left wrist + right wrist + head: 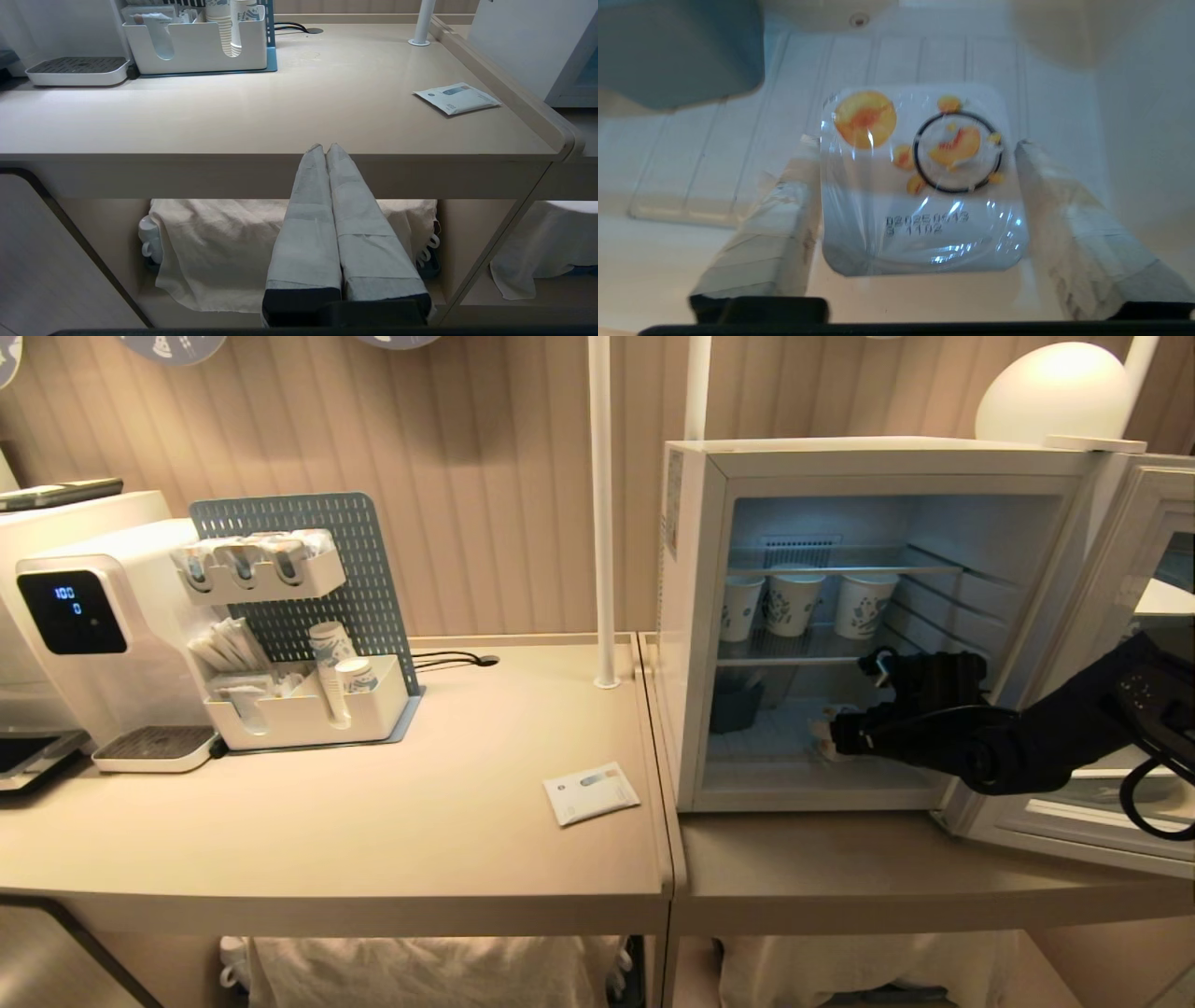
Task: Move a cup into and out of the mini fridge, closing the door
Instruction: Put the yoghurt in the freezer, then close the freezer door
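On the mini fridge [695, 616] floor, the light, thin-walled cup [920, 182] is flanked by the right gripper [915, 186] fingers, spread wide with a gap showing on one side, and is judged best taken gently below its slick foil rim.

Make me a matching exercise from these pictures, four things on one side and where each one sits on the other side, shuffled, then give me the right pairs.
Things:
1. cup
2. paper cups
3. flat packet
4. left gripper

Places:
A. on the counter, left of the mini fridge
B. on the fridge floor, between the right gripper's spread jaws
C. at the counter's front edge, jaws together
D. on the fridge's wire shelf

Pairs: 1-B, 2-D, 3-A, 4-C
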